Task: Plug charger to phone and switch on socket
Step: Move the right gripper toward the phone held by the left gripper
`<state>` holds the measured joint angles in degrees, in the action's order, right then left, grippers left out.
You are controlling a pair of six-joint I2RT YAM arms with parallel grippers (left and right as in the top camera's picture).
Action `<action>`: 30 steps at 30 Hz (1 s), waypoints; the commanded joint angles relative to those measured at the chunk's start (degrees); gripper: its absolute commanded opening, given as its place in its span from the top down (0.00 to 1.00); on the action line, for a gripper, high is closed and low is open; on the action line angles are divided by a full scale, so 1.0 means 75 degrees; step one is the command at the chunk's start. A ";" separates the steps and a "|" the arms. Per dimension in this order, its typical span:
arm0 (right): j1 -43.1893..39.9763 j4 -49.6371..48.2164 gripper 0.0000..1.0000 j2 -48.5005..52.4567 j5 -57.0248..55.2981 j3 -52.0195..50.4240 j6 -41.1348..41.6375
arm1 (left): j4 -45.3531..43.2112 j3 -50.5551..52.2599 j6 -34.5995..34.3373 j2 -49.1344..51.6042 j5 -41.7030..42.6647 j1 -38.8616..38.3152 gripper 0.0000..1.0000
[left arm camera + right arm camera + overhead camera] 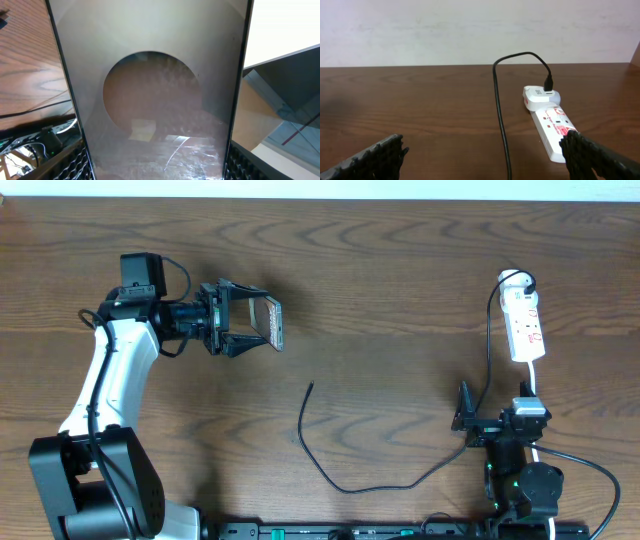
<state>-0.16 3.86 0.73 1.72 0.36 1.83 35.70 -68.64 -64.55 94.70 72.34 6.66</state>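
My left gripper [256, 320] is shut on the phone [272, 323] and holds it on edge above the left part of the table. In the left wrist view the phone [155, 100] fills the frame between the fingers [157, 170], its brown oval patch showing. The charger [340, 480] is a thin black cable; its plug tip lies free on the table below and right of the phone, apart from it. The cable runs right and up to the white adapter in the socket [525, 325]. My right gripper [500, 418] [485, 165] is open and empty, with the charger [501, 125] running between its fingers and the socket [552, 127] in front of its right finger.
The wooden table's far edge meets a pale wall behind the socket. Both arm bases and their wires stand along the near edge.
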 commanded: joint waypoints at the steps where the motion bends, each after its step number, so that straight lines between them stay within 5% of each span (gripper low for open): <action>1: 0.0134 0.0023 0.01 -0.0003 0.0047 -0.0003 -0.0134 | -0.0032 -0.0251 -0.0058 -0.0154 0.0472 0.0026 0.93; 15: 0.0134 -0.0373 0.01 -0.0003 0.1670 0.0003 0.1737 | -0.0038 -0.0251 -0.0055 -0.0154 0.0373 0.0023 0.93; 21: 0.0128 -0.0181 0.01 0.0221 0.1772 0.0667 0.1690 | -0.0035 -0.0251 -0.0058 -0.0154 0.0242 0.0023 0.93; 26: 0.0128 0.0358 0.01 0.1684 0.2288 0.2122 0.1341 | -0.0035 -0.0251 0.0061 -0.0154 0.0169 0.0023 0.93; 30: 0.0131 0.1425 0.01 0.4293 0.3386 0.4199 0.0956 | -0.0032 -0.0251 0.0082 -0.0154 -0.0020 0.0017 0.93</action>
<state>-0.16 10.04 20.56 19.07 21.47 11.84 35.75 -68.66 -64.49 94.70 71.20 6.66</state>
